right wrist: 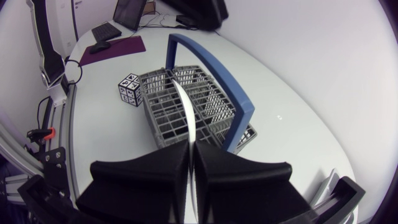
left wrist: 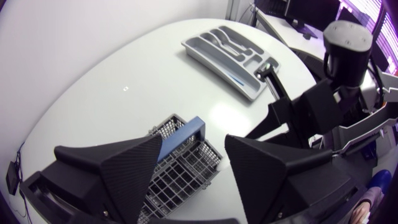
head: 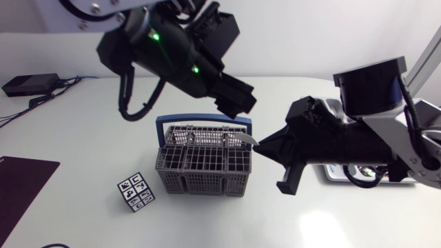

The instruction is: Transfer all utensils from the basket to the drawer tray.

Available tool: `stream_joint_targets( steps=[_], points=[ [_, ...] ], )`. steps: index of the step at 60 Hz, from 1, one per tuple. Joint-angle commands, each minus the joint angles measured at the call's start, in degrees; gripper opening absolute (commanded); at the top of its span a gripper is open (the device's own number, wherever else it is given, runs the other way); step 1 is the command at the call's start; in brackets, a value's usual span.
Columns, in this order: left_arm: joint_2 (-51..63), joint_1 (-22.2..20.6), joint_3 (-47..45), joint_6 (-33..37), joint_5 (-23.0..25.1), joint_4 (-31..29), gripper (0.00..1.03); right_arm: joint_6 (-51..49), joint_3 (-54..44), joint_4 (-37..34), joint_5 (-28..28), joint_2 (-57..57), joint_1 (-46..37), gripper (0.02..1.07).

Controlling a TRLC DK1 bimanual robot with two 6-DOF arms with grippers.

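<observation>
1. Right gripper (right wrist: 191, 148) clamped tight on a thin silver utensil (right wrist: 185, 109), over the grey basket (right wrist: 155, 121).
2. Left gripper (left wrist: 194, 143) spread wide, empty, above basket.
3. Drawer tray (left wrist: 219, 70) well apart from basket.

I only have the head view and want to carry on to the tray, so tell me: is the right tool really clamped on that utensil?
Observer: Yes. The right wrist view shows the right tool shut on a thin silver utensil, one finger on each side.
Operator: And the other one?
Observer: The left tool is open and holds nothing; the basket shows below its gap.
Operator: Where's the tray?
Observer: The drawer tray lies ahead of the left tool, beyond the basket, its compartments showing.
</observation>
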Motion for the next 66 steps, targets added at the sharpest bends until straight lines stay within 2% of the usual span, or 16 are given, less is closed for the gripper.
stream_joint_targets(
  steps=[1, 8, 16, 30, 48, 66],
  points=[
    [-3.5, 1.91, 2.39, -2.05, 0.04, 1.2, 0.9, -3.0, -1.13, -2.42, -1.64, -1.51, -2.3, 0.07],
    [-4.55, 3.31, 2.39, -2.05, 0.04, 1.47, 0.95, -7.65, -0.6, -7.87, -4.9, -3.09, -7.05, 0.07],
    [-6.05, 4.81, 1.86, -1.7, 0.04, 1.38, 0.95, -16.18, 0.45, -15.61, -9.38, -4.32, -15.39, 0.07],
    [-8.86, 8.5, -1.04, 0.24, -0.05, 1.03, 0.97, -40.7, 3.88, -30.99, -16.23, 0.16, -37.28, 0.07],
    [-12.37, 12.98, -6.93, 3.58, -0.57, 1.11, 0.97, -68.12, 14.34, -41.27, -15.35, 19.59, -59.08, 0.07],
    [-15.1, 17.02, -13.26, 4.89, -0.66, 2.08, 0.97, -79.64, 32.36, -41.45, -6.57, 39.89, -68.39, 0.08]
  ],
)
